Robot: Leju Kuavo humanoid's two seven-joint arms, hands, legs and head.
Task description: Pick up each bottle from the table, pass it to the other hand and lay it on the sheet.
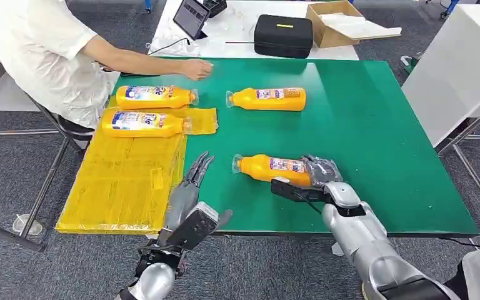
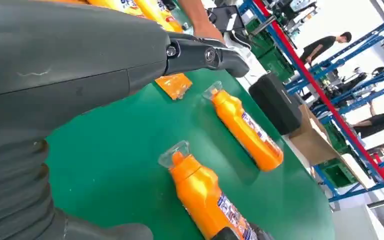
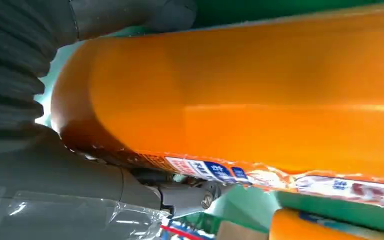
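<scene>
An orange bottle (image 1: 269, 167) lies on its side on the green table (image 1: 375, 144), cap toward the yellow sheet (image 1: 125, 181). My right hand (image 1: 319, 170) grips its base end; up close the bottle (image 3: 240, 100) sits between the thumb and fingers of that hand (image 3: 55, 165). My left hand (image 1: 190, 184) hovers open, fingers straight, at the sheet's right edge, left of this bottle (image 2: 202, 195). A second orange bottle (image 1: 265, 98) lies farther back on the table. Two more bottles (image 1: 153, 97) (image 1: 140, 123) lie on the far part of the sheet.
A person (image 1: 44, 56) sits at the table's far left, one hand (image 1: 197, 69) resting on the green top near the sheet. Behind the table stand a black case (image 1: 283, 35), a cardboard box (image 1: 334, 22) and a tablet (image 1: 191, 17). A white table (image 1: 456, 69) stands to the right.
</scene>
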